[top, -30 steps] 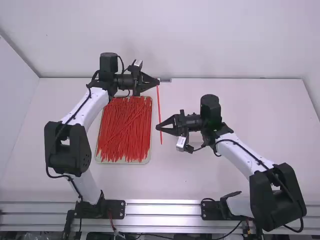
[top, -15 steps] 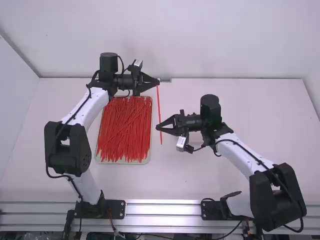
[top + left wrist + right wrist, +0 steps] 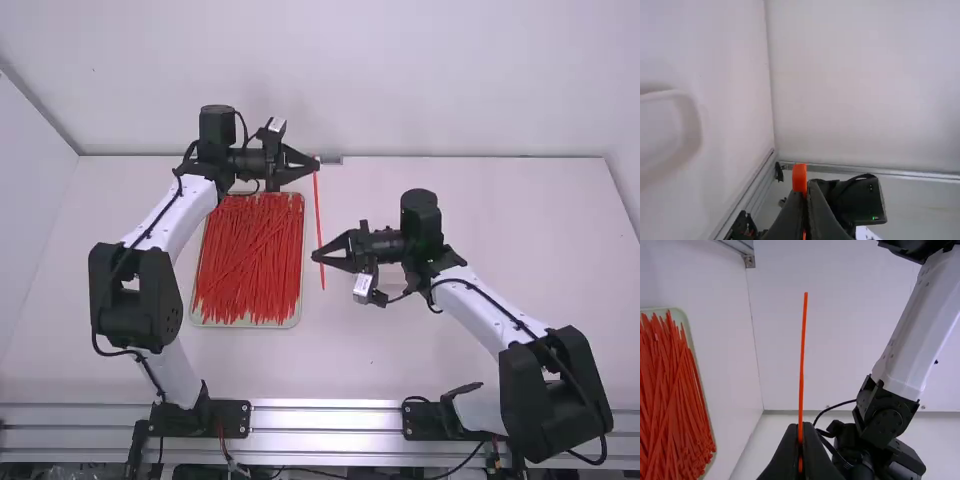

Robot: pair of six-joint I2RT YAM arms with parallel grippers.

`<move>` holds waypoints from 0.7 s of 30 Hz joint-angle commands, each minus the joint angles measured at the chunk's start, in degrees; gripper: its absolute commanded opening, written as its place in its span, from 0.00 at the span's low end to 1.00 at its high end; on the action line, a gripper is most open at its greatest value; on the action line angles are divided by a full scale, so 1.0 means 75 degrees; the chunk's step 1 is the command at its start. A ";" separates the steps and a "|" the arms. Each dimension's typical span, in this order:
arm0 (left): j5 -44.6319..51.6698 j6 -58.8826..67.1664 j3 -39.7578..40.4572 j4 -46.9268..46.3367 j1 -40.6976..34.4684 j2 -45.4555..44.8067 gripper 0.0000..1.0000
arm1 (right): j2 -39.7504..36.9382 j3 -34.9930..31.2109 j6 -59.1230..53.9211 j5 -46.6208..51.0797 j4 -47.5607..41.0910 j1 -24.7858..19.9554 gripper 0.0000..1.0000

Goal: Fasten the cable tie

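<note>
- The left gripper is at the far side of the white table. Its two fingers are pressed together on the upper end of one thin red plastic cable tie. In the left wrist view a thicker orange-red end, which seems to be the head, stands just above the closed fingertips.
- The cable tie is in the air and runs straight from 12 o'clock to 6 o'clock in the high view. It is not yet bent into a loop.
- The right gripper is closed on the strip near its 6 o'clock end, and a short tail reaches past the fingers.
- At 9 o'clock from the held tie lies a flat beige tray with a heap of loose red ties.
- Compared with one second ago, almost nothing has moved. Both arms keep their places and their grips.
- This probably means that the two-handed hold is settled. Bringing the tail toward the head is then the next step, and it has not started.
</note>
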 commanded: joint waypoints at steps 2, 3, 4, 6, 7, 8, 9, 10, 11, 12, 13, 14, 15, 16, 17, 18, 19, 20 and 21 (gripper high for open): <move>0.0364 0.0583 -0.0102 -0.0035 0.0050 0.0035 0.02 | 0.0058 0.0166 0.0047 -0.0029 -0.0087 0.0061 0.00; 0.0361 0.0694 -0.0102 -0.0105 0.0047 0.0035 0.02 | 0.0058 0.0166 0.0087 -0.0111 -0.0146 0.0061 0.00; 0.0361 0.0761 -0.0102 -0.0149 0.0050 0.0035 0.02 | 0.0058 0.0166 0.0303 -0.0187 -0.0140 0.0047 0.00; 0.0364 0.0822 -0.0102 -0.0143 0.0050 0.0035 0.02 | 0.0058 0.0166 0.0708 -0.0219 -0.0058 0.0038 0.00; 0.0358 0.0848 -0.0102 -0.0149 0.0047 0.0035 0.02 | 0.0058 0.0166 0.0933 -0.0221 -0.0003 0.0050 0.00; 0.0367 0.0892 -0.0102 -0.0152 0.0050 0.0035 0.02 | 0.0058 0.0166 0.1236 -0.0207 0.0038 0.0047 0.00; 0.0361 0.0901 -0.0102 -0.0140 0.0047 0.0035 0.02 | 0.0058 0.0166 0.1489 -0.0221 0.0137 0.0020 0.00; 0.0358 0.0901 -0.0102 -0.0140 0.0047 0.0035 0.02 | 0.0058 0.0166 0.1530 -0.0224 0.0152 0.0017 0.00; 0.0358 0.0944 -0.0102 -0.0152 0.0050 0.0035 0.02 | 0.0058 0.0166 0.1827 -0.0221 0.0184 -0.0020 0.00; 0.0361 0.0968 -0.0102 -0.0152 0.0047 0.0035 0.02 | 0.0058 0.0166 0.1909 -0.0221 0.0181 -0.0020 0.00; 0.0361 0.0988 -0.0102 -0.0140 0.0047 0.0035 0.02 | 0.0058 0.0166 0.2078 -0.0219 0.0163 0.0006 0.00; 0.0361 0.0985 -0.0102 -0.0149 0.0047 0.0035 0.02 | 0.0058 0.0166 0.2340 -0.0221 0.0105 0.0035 0.00; 0.0361 0.0985 -0.0102 -0.0157 0.0047 0.0035 0.02 | 0.0058 0.0166 0.2620 -0.0219 0.0093 0.0064 0.00; 0.0361 0.0985 -0.0102 -0.0154 0.0047 0.0035 0.02 | 0.0058 0.0166 0.3028 -0.0221 0.0090 0.0076 0.00; 0.0364 0.0985 -0.0102 -0.0140 0.0050 0.0035 0.02 | 0.0058 0.0166 0.3264 -0.0216 0.0096 0.0093 0.00; 0.0364 0.0985 -0.0102 -0.0140 0.0050 0.0035 0.02 | 0.0058 0.0166 0.3293 -0.0216 0.0096 0.0096 0.00; 0.0358 0.0988 -0.0102 -0.0152 0.0050 0.0035 0.02 | 0.0058 0.0166 0.3427 -0.0192 0.0105 0.0093 0.00; 0.0361 0.0994 -0.0102 -0.0149 0.0050 0.0035 0.02 | 0.0058 0.0166 0.3416 -0.0192 0.0154 0.0085 0.00; 0.0367 0.1037 -0.0105 -0.0143 0.0050 0.0035 0.02 | 0.0058 0.0166 0.3416 -0.0189 0.0172 0.0085 0.00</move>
